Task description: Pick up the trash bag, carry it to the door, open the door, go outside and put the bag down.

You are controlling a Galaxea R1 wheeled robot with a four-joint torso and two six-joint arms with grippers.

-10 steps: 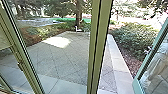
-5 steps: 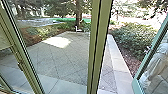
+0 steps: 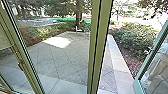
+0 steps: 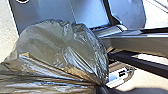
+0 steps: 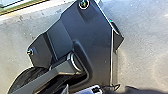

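Evidently, trash bag (image 4: 60,45): at the left arm, bulging and glossy, its gathered neck drawn tight; seen against the robot's grey body (image 4: 52,12).
Left gripper (image 4: 100,87): clenched about the bag's neck, by the way the folds converge.
Right gripper: whether released or clenched, cannot be told.
Centre upright (image 3: 100,45): near, a pair of green frame members with a dark seam, standing across the way ahead.
Gap at right: between this upright and the teal-edged leaf (image 3: 147,63); judged to be the doorway, already open.
Person (image 3: 158,68): near right, in pale clothing, seen through the leaf's glass.
Paving (image 3: 52,60): beyond the frames; shrubs (image 3: 136,37) at far right.
Step in hand, judged: getting through the doorway with the load.
Good practice: centre the base on the gap rather than the upright, advance slowly and square, and draw both arms inward. Carry the bag high enough to avoid dragging, clear of the wheels and frame edges, since thin film may snag or tear. Leave the person ample room.
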